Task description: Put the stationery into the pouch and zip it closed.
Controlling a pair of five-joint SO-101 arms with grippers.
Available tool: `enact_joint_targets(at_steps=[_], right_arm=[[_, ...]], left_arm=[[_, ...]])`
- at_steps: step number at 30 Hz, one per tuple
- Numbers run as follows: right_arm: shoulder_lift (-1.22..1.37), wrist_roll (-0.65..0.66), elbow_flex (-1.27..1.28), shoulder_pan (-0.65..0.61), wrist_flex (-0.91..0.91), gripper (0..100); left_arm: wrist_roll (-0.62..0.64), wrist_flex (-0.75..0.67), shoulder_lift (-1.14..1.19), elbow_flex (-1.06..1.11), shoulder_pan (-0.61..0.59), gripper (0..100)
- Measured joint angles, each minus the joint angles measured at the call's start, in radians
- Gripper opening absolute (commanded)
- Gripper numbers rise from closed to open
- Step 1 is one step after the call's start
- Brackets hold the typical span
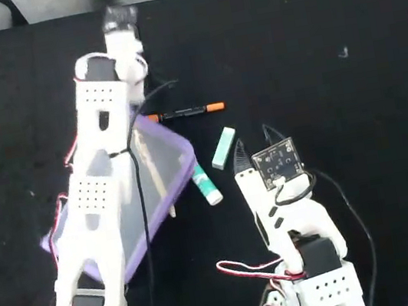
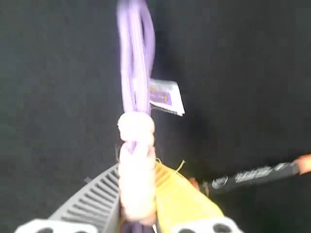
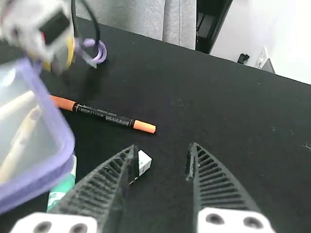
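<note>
Black tabletop fills the high view, and both arms come in from its lower edge.

The pouch lies left of centre. It is clear with a purple rim, and its long axis runs from lower left to upper right. Much of it is covered by the left arm, which stretches over it. Beneath it are two pale sticks that lie at a slant to the pouch's length. In the right wrist view they show through the clear wall.

The left gripper is at the upper left of the high view, beyond the pouch's far end. In its own wrist view its jaws are clamped together on the purple pull loop. The loop stands up out of the jaws, and a small tag hangs beside it.

Outside the pouch:
- **The marker:** it is black with orange ends and lies level across the frame, just above the pouch's upper corner.
- **The eraser:** it is mint green and tilts from lower left to upper right, to the right of the pouch.
- **The glue stick:** it lies against the pouch's right edge and slants down to the right, with its white end lowest.

The right gripper sits just right of the eraser with its jaws partly open. In its wrist view the eraser shows at the tip of one finger.
</note>
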Motion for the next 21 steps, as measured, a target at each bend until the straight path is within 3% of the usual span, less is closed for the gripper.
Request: enact_joint_targets(at_steps=[12,16,21], right_arm=[[0.000,0.000,0.000,0.000,-0.014,17.7],[0.000,0.000,0.000,0.055,-0.057,17.7],[0.000,-0.015,-0.017,0.224,-0.112,17.9]], left_arm=[[-0.025,-0.002,-0.528,0.000,0.043,3],[-0.181,0.084,-0.689,-0.002,0.107,3],[-0.324,0.135,-0.852,-0.002,0.212,3]])
